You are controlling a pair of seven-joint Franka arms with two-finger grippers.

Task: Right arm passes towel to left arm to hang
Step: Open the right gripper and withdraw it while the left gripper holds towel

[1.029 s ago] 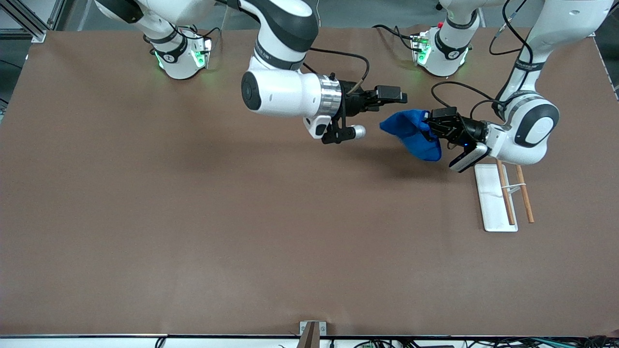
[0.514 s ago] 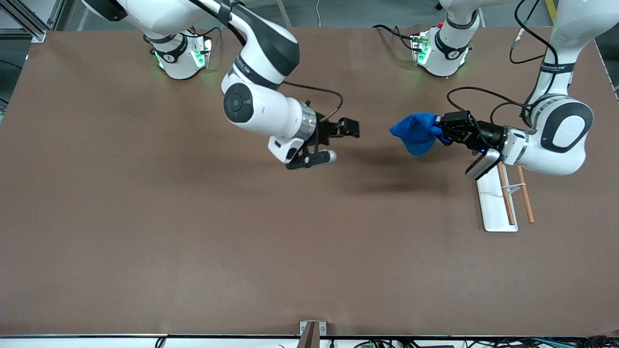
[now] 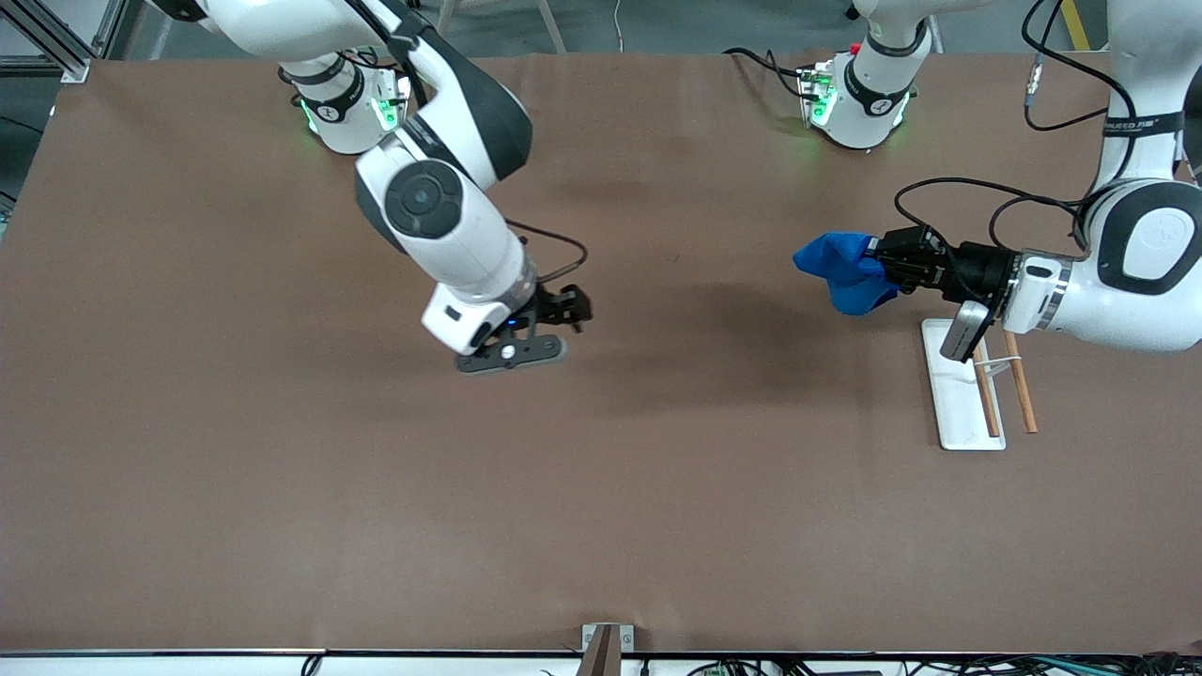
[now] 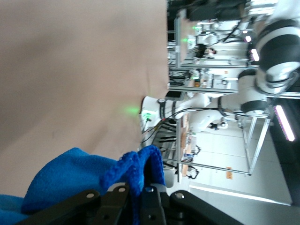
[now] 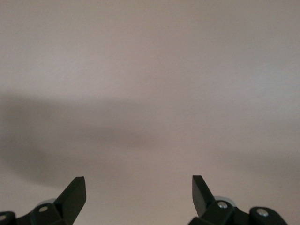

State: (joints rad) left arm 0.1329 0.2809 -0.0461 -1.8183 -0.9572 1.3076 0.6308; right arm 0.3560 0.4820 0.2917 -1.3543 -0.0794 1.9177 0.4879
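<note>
The blue towel (image 3: 842, 267) hangs bunched in the air, pinched at one end by my left gripper (image 3: 881, 265), which is shut on it. It hangs over the table just beside the rack's white tray (image 3: 956, 399). In the left wrist view the towel (image 4: 79, 174) fills the space in front of the left gripper (image 4: 136, 187), with a fold clamped between the black fingers (image 4: 112, 199). My right gripper (image 3: 575, 310) is over the middle of the table, well apart from the towel. It points down at bare table, and in its wrist view the right gripper (image 5: 138, 187) stands wide open and holds nothing.
The rack at the left arm's end has a white tray and two wooden rods (image 3: 1019, 387) above it. Both robot bases (image 3: 349, 108) (image 3: 856, 103) stand along the table's edge farthest from the front camera. A small bracket (image 3: 606, 642) sits at the nearest edge.
The right arm has drawn back from the towel toward its own end and turned its open gripper down. The left arm has carried the towel toward the rack.
</note>
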